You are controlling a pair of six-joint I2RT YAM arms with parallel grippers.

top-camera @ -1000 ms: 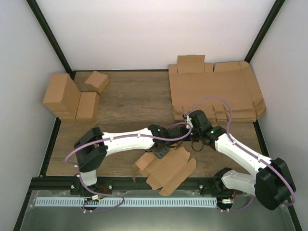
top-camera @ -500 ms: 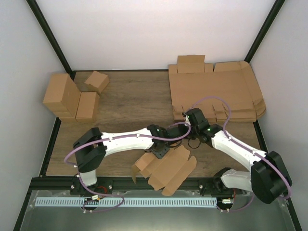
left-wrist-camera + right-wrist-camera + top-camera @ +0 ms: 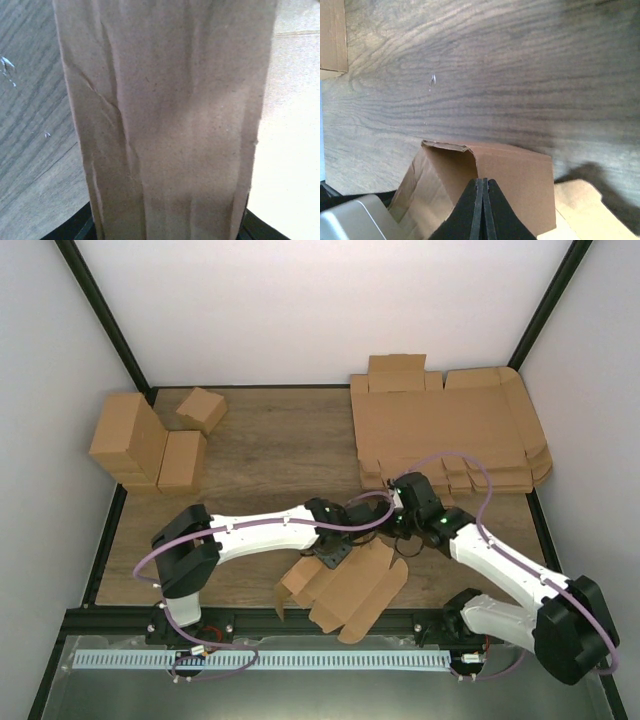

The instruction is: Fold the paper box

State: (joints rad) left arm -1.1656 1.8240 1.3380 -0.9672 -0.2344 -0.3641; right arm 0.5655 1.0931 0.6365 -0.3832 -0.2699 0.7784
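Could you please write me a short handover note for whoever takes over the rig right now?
Left gripper: on the paper box. Cardboard covers the middle of its wrist view, between the fingers, so the grip is unclear.
Right gripper: shut, nothing between the fingers, tips over the box's upright panel; contact unclear.
Box: at the near edge of the table, between the arms.
Done: one end is raised into a wall with a corner.
Left: the other flaps lie open; fold and tuck them.
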